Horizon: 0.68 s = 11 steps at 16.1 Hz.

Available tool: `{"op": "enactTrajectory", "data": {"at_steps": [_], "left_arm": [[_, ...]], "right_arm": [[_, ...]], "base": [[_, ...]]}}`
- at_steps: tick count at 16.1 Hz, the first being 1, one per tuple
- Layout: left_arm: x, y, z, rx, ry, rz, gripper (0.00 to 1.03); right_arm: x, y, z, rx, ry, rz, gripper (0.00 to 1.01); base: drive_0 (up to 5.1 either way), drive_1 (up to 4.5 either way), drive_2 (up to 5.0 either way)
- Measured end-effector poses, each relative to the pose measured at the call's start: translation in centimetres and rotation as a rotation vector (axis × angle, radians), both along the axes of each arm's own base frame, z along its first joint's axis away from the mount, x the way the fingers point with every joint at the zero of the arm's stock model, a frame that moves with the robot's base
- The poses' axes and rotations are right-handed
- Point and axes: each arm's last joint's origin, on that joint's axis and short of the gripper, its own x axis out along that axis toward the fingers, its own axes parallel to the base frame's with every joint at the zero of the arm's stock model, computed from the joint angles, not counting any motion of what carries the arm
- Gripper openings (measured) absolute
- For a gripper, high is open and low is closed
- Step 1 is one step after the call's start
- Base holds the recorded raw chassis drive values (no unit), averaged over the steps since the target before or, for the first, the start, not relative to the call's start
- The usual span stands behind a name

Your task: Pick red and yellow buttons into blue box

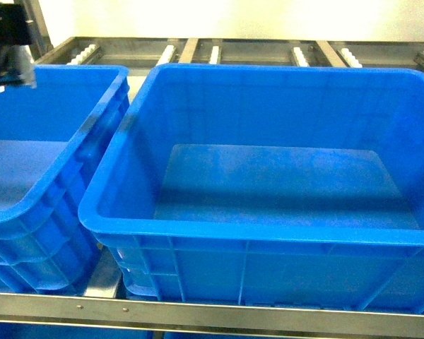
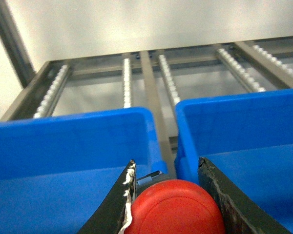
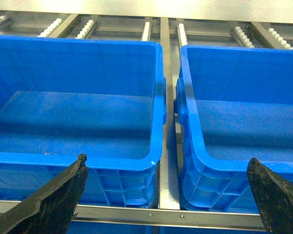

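Note:
Two deep blue boxes stand side by side on a rack: one on the left (image 1: pixel 49 191) and a larger-looking one on the right (image 1: pixel 254 229), both empty where I can see. My left gripper (image 2: pixel 167 163) is shut on the red button (image 2: pixel 178 209), whose round cap sits between the dark fingers. It hangs over the left box (image 2: pixel 68 126), close to the gap beside the right box (image 2: pixel 234 105). In the head view the left gripper (image 1: pixel 10 49) shows only as a dark blur at the top left. My right gripper (image 3: pixel 168 161) is open and empty, in front of both boxes. The yellow button is out of view.
The boxes rest on a metal roller rack (image 1: pixel 198 49) with a steel front rail (image 1: pixel 198 311). A narrow metal strip (image 3: pixel 167 146) runs in the gap between the boxes. A pale wall stands behind the rack.

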Motion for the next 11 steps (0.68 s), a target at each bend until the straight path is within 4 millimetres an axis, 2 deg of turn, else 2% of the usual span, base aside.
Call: {"op": "enactTrajectory", "data": {"at_steps": [2, 4, 7, 8, 9, 10, 11], "left_arm": [[3.3, -2.3, 0.6, 0.029, 0.040, -0.145, 0.31], [6.2, -5.6, 0.4, 0.077, 0.116, -0.300, 0.31], [9.1, -9.9, -0.5, 0.130, 0.212, -0.441, 0.31], [9.9, -10.3, -0.8, 0.143, 0.232, -0.428, 0.31], [10.6, -9.9, -1.7, 0.138, 0.281, -0.398, 0.33], [10.3, -9.1, -2.7, 0.129, 0.296, -0.358, 0.70], [9.8, -9.4, -3.2, 0.131, 0.288, -0.344, 0.99]], "right_arm": [[0.0, 0.0, 0.0, 0.000, 0.000, 0.000, 0.98], [0.0, 0.0, 0.0, 0.000, 0.000, 0.000, 0.98], [0.0, 0.0, 0.0, 0.000, 0.000, 0.000, 0.98], [0.0, 0.0, 0.0, 0.000, 0.000, 0.000, 0.98], [0.0, 0.0, 0.0, 0.000, 0.000, 0.000, 0.98], [0.0, 0.0, 0.0, 0.000, 0.000, 0.000, 0.98], [0.0, 0.0, 0.0, 0.000, 0.000, 0.000, 0.98]], "base": [[0.0, 0.00, 0.0], [0.0, 0.00, 0.0], [0.0, 0.00, 0.0], [0.0, 0.00, 0.0], [0.0, 0.00, 0.0], [0.0, 0.00, 0.0], [0.0, 0.00, 0.0]]}}
